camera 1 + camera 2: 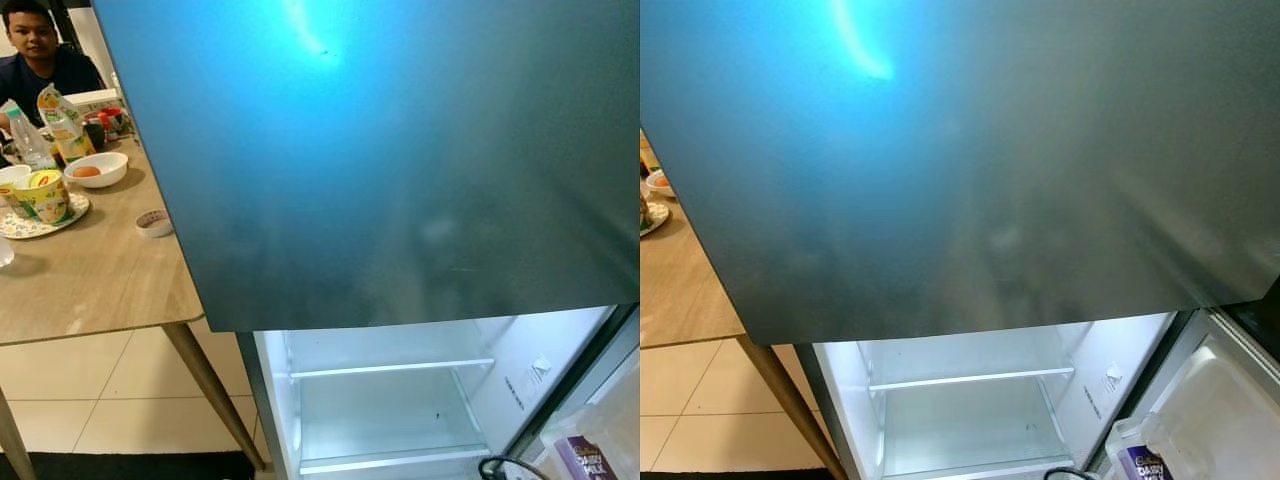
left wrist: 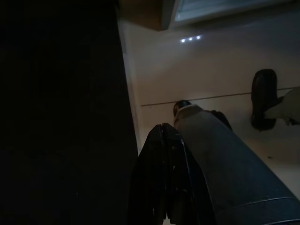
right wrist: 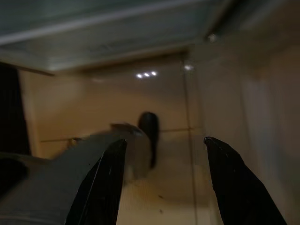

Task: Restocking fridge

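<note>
The fridge's upper door (image 1: 400, 150) is closed, a dark glossy panel close in front of me. Below it the lower compartment (image 1: 390, 410) stands open and lit, with bare white shelves (image 1: 390, 368). At the lower right, the open door's bin (image 1: 1200, 420) holds a purple carton (image 1: 583, 460). In the dark left wrist view, my left gripper (image 2: 164, 136) hangs shut over the pale floor. My right gripper (image 3: 164, 145) also hangs above the tiles, open with nothing between its fingers.
A wooden table (image 1: 90, 270) stands left of the fridge. On it are a white bowl (image 1: 96, 170), a yellow cup (image 1: 45, 195), a small dish (image 1: 153, 223) and cartons. A person (image 1: 35, 50) sits at its far end. A black cable (image 1: 500, 467) loops by the fridge floor.
</note>
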`<state>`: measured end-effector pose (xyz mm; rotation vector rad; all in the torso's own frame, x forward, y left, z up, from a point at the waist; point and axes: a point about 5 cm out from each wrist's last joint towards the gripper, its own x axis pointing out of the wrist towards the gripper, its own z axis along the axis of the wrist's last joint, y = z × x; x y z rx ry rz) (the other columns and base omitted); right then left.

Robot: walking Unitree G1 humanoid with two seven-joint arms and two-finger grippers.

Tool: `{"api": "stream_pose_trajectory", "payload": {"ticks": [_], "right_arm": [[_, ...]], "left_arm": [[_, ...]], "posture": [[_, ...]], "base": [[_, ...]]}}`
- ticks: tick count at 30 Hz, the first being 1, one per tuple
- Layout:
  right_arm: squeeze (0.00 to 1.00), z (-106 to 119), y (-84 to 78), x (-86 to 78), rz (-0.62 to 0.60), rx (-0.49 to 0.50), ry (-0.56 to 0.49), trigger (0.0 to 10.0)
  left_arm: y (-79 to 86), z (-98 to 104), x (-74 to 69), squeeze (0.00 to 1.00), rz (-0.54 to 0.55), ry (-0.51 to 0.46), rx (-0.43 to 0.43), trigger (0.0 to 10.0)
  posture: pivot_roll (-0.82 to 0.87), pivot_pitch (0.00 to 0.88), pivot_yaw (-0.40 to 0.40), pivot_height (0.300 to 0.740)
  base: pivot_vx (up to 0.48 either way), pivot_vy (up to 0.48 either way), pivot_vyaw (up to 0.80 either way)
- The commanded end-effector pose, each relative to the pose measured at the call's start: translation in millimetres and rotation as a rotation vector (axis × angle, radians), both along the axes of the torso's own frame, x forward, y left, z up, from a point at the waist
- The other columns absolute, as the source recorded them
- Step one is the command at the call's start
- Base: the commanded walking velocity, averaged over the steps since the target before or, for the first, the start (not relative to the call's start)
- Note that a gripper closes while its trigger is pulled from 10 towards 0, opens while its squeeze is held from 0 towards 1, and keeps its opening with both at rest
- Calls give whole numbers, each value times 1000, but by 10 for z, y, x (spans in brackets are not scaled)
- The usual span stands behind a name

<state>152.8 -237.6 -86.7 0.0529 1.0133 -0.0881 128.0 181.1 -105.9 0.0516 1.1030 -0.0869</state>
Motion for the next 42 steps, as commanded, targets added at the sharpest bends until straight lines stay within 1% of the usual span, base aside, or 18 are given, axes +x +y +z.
{"api": "stream_pose_trajectory", "payload": {"ticks": [1, 10, 19, 28, 33, 42], "right_arm": [[0, -8, -27, -30, -13, -10, 14, 10000], [0, -6, -69, -47, -19, -36, 27, 10000], [0, 0, -68, -28, -3, -45, 30, 10000], [0, -12, -62, -54, 0, -49, 40, 10000], [0, -15, -65, -64, -1, -49, 44, 10000], [0, -13, -78, -67, 0, -53, 45, 10000]], "left_arm": [[85, -1, -22, 0, 7, 16, 30, 10000], [108, -13, -66, 0, -5, 33, 46, 10000], [116, -10, -63, 0, -13, 33, 48, 10000], [129, 2, -28, 0, -23, 24, 52, 10000], [132, 1, -34, 0, -21, 25, 52, 10000], [82, -8, -44, 0, -19, 26, 37, 10000]], "posture": [[-100, 0, 12, 740], [-101, 0, 15, 740], [-103, 0, 20, 740], [-103, 0, 24, 740], [-104, 0, 25, 740], [-106, 0, 19, 740]], "base": [[0, 0, 0], [-55, 0, 0], [-293, 0, 0], [-328, 0, 0], [-337, 0, 0], [-340, 0, 0]]}}
